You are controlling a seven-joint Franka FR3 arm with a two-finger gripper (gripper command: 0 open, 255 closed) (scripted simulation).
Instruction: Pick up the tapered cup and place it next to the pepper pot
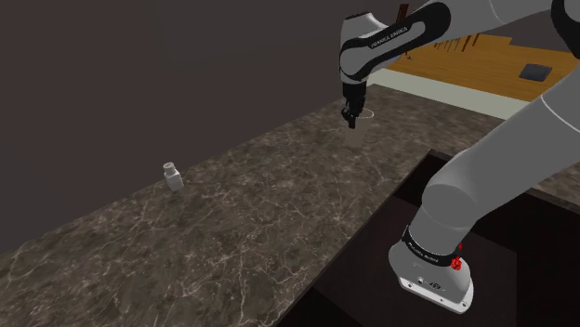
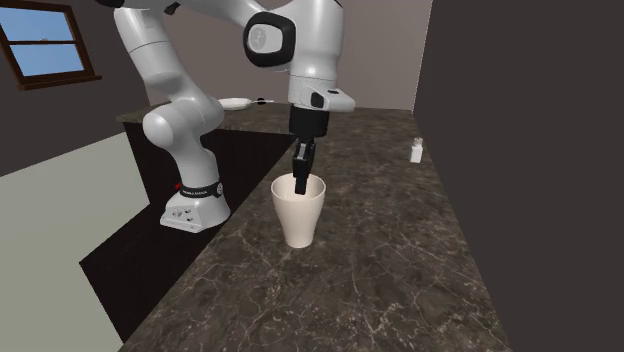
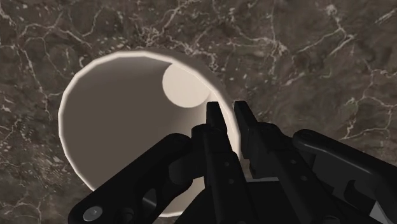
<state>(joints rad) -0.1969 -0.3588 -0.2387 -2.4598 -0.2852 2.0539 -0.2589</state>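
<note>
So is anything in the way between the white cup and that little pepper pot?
No, nothing visible is. The dark veined counter between the cup and the pepper pot lies bare, so the path looks free. The gripper sits right at the cup's rim, with nothing between them.

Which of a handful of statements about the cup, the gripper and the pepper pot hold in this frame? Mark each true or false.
1. The tapered cup stands upright on the dark marbled counter. True.
2. The gripper has one finger inside the cup's wall and one outside it. True.
3. The pepper pot touches the cup. False: it stands well apart, farther along the counter.
4. The cup hangs lifted above the counter. False: its base rests on the counter.
5. The cup is filled to the brim. False: its bare bottom shows in the wrist view.
</note>
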